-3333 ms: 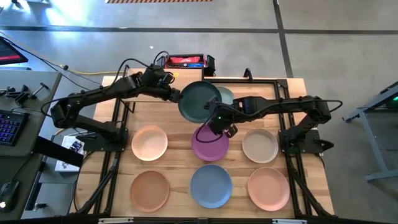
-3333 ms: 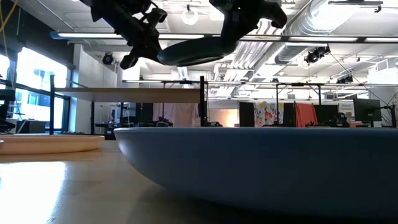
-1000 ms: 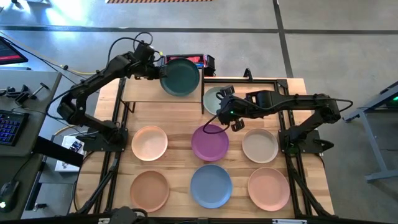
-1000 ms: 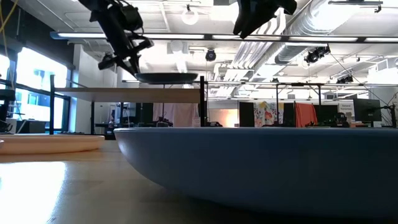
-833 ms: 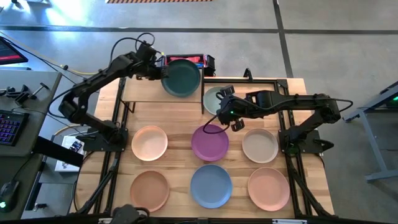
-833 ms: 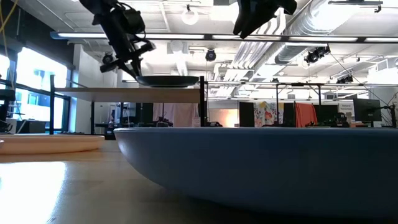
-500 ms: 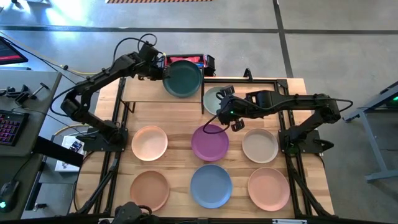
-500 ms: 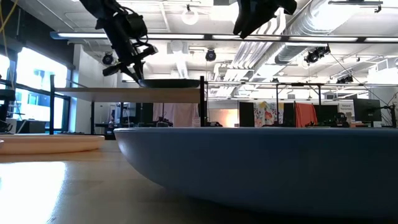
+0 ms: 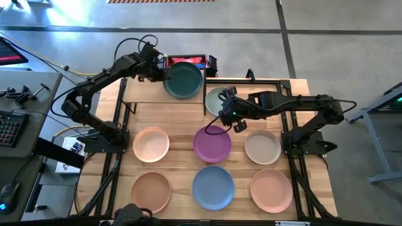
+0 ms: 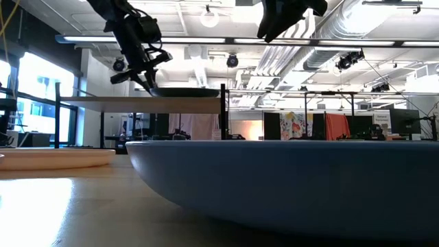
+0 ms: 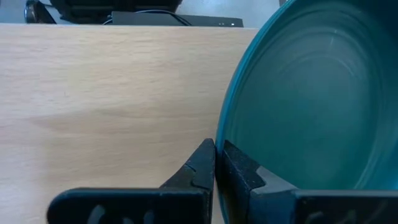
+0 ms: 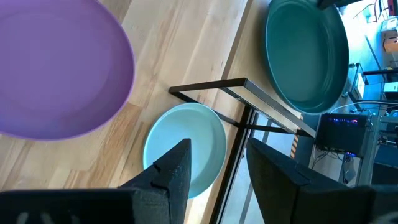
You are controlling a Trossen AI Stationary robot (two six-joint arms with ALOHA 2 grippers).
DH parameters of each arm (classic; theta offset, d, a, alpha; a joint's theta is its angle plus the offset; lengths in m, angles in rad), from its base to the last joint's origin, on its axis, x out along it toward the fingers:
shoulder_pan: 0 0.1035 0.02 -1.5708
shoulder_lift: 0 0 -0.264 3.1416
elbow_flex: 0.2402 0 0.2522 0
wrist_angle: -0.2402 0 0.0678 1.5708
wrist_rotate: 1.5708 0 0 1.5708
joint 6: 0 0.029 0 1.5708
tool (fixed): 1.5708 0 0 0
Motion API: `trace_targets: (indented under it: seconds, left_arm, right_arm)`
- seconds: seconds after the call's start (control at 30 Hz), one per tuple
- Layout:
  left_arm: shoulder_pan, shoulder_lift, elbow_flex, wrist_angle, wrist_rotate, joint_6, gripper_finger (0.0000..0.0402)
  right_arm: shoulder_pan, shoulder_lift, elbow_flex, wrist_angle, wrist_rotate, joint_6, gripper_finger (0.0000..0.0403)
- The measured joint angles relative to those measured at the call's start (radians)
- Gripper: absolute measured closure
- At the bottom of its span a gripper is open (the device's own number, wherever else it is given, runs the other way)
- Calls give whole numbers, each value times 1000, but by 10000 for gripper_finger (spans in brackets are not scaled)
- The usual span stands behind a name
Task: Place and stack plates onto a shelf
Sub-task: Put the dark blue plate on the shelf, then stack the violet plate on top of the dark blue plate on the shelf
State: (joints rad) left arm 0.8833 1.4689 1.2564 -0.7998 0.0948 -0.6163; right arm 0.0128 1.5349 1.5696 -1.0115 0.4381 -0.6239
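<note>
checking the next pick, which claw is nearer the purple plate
Right. The right claw hangs open high up beyond the purple plate's far edge; the left claw is over the shelf, shut on the dark teal plate.

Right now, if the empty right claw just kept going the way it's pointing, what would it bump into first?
Probably the pale grey-green plate on the table beside the shelf. The open right gripper points straight at it, though depth is hard to judge.

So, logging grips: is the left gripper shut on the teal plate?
Yes: left gripper pinches the teal plate's rim above the shelf.
</note>
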Motion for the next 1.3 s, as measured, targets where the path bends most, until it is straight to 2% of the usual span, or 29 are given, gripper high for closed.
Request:
trace_targets:
  seconds: [0.43,0.57,0.87,1.0,1.07,1.17,1.23,1.3]
  left_arm:
    - [0,0,0,-5,8,8,349]
    - [0,-1,0,-5,43,12,338]
    - [12,-73,0,-8,63,26,334]
    - [13,-120,0,-8,64,24,334]
    - [13,-152,0,-7,100,27,334]
    - [6,-194,0,-9,206,47,335]
    - [-13,-224,0,-10,274,51,334]
    - [-39,-253,0,-10,298,50,334]
  right_arm:
    - [0,0,0,0,0,1,260]
    - [0,0,0,0,0,23,260]
    - [0,0,0,0,0,27,260]
    - [-8,0,0,-4,-31,104,260]
    - [-21,0,0,-24,-91,180,260]
    - [-50,2,0,-67,-179,295,260]
    - [-69,3,-8,-85,-212,356,260]
    - [-89,3,-26,-85,-235,411,260]
